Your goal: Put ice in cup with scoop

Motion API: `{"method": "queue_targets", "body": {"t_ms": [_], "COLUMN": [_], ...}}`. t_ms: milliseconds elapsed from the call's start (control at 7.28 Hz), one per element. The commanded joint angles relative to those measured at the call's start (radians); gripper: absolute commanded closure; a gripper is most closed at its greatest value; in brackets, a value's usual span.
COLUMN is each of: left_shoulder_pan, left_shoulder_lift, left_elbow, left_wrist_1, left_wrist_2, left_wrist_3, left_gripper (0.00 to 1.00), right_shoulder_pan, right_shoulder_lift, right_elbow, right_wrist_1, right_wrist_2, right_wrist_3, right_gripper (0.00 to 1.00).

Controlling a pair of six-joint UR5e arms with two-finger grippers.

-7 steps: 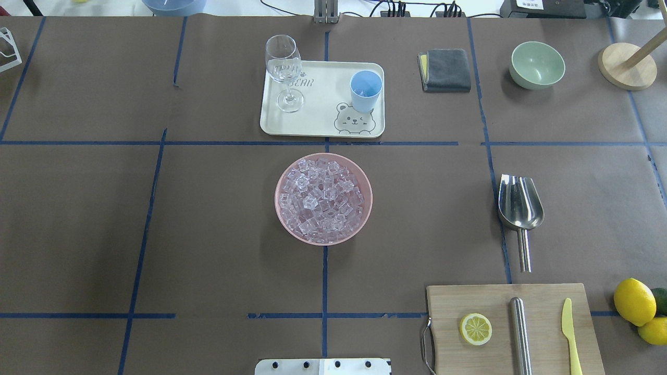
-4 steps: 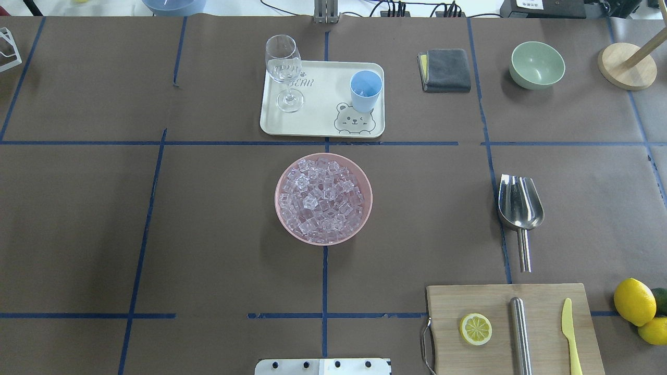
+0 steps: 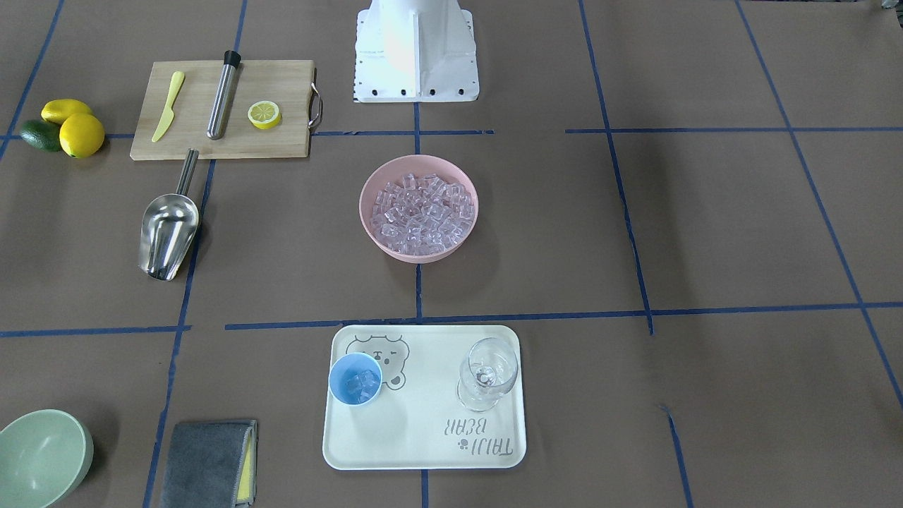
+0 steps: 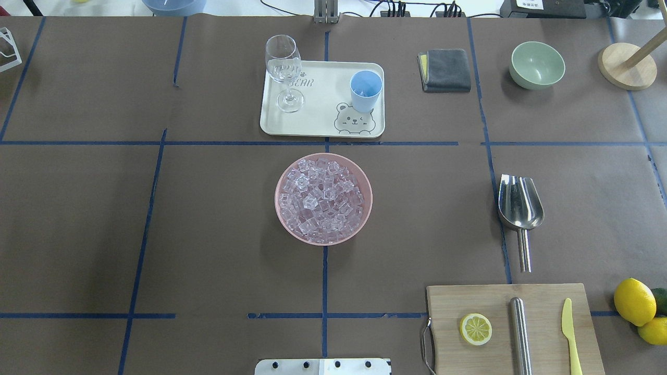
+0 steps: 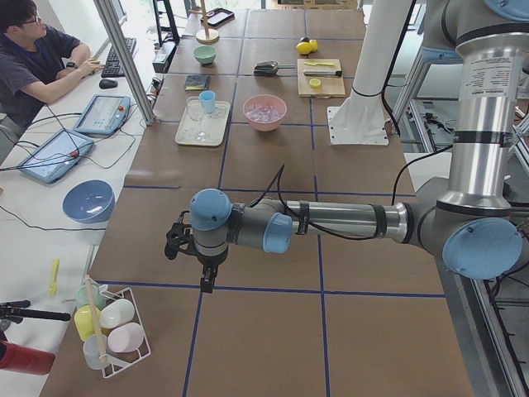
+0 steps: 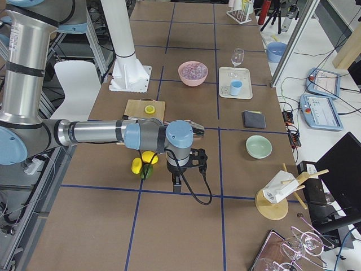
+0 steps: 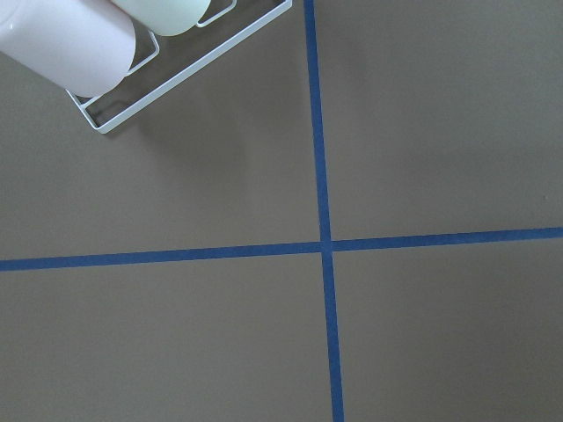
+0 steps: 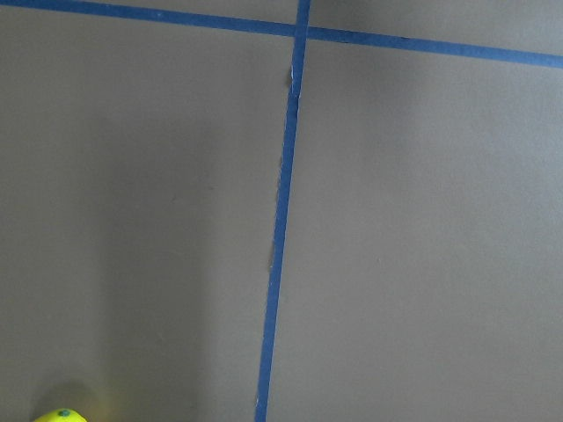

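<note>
Now, nearest the robot, the board [image 4: 453,302] on its right runs off the overhead view's lower edge. That cuts short the cylinder [image 4: 519,336] and knife [image 4: 569,333] lying on it; a lemon slice [image 4: 475,328] sits whole beside them. Just right of the board, two lemons [image 4: 634,301] lie at the frame's edge, with the lime [image 4: 661,299] behind them mostly hidden.

The left arm [image 5: 331,219] and right arm [image 6: 96,132] reach low toward the table's ends, outside the overhead and front views. The left fingers [image 5: 207,277] point down over the surface [image 4: 208,234] near a wire rack [image 7: 189,72]. The right fingers [image 6: 176,183] point down near the lemons. Only the side views catch them, so I cannot tell how far apart they stand, but both pairs hold nothing. Each wrist camera shows bare surface and blue tape [image 7: 321,176], plus a rack corner or a sliver of lemon.

Farther out, the scoop [image 4: 519,203] lies flat on the surface, apart from both arms, handle toward the board. At centre the pink bowl [image 4: 278,200] is heaped with ice [image 4: 322,200]. Beyond it, on the tray [image 4: 323,99], the cup [image 4: 365,91] stands upright beside the glass [image 4: 284,67]. From overhead its inside is hidden, but the front view shows a few cubes in it. Farthest are a folded cloth [image 4: 447,70], a green bowl [image 4: 537,65] and a wooden stand [image 4: 627,66], its pole cut off.
</note>
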Motion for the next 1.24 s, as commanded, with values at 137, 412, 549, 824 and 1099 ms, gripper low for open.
{"method": "queue_targets", "body": {"t_ms": [137, 412, 549, 824, 1099], "left_shoulder_pan": [0.000, 0.000, 0.000, 0.000, 0.002], "left_shoulder_lift": [0.004, 0.004, 0.004, 0.004, 0.003], "left_elbow": [-0.015, -0.015, -0.016, -0.016, -0.016], "left_wrist_1": [0.001, 0.001, 0.001, 0.001, -0.001], "left_wrist_2": [0.001, 0.000, 0.000, 0.000, 0.000], "left_wrist_3": [0.001, 0.001, 0.001, 0.001, 0.001], "left_gripper": [0.00, 0.00, 0.00, 0.00, 0.00], "right_shoulder_pan": [0.000, 0.000, 0.000, 0.000, 0.000], "right_shoulder_lift": [0.012, 0.014, 0.012, 0.012, 0.011], "right_elbow": [-0.002, 0.002, 0.004, 0.004, 0.004], "right_wrist_1": [0.000, 0.000, 0.000, 0.000, 0.000], "right_wrist_2": [-0.001, 0.003, 0.003, 0.004, 0.007], "right_wrist_3": [0.002, 0.002, 0.003, 0.005, 0.006], "right_gripper": [0.00, 0.00, 0.00, 0.00, 0.00]}}
